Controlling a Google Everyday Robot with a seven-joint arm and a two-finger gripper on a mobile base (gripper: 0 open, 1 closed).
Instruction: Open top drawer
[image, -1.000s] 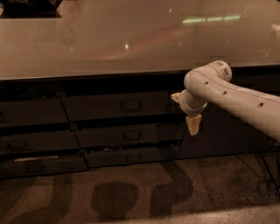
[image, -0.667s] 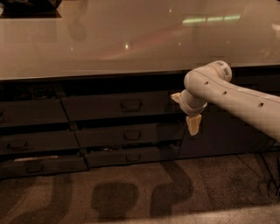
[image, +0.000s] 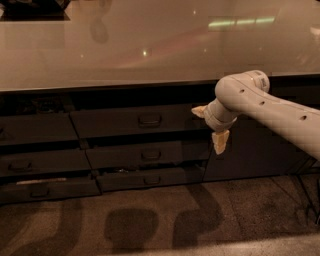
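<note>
Centrally, the top drawer (image: 115, 122) sits beneath the counter (image: 150, 55), its long axis running 9 to 3 o'clock and its front facing the viewer. At 3 o'clock from the handle (image: 149, 119), the gripper (image: 207, 129) is spread wide, holding nothing.

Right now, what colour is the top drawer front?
Dark grey top drawer, seen best in the camera view; the hand is by its right end.

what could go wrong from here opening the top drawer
The gripper, open, hangs at the right end of the top drawer, well right of its small handle; closing here would likely miss it. The middle drawer right below has a like handle, so dropping lower risks pulling the wrong one.
</note>
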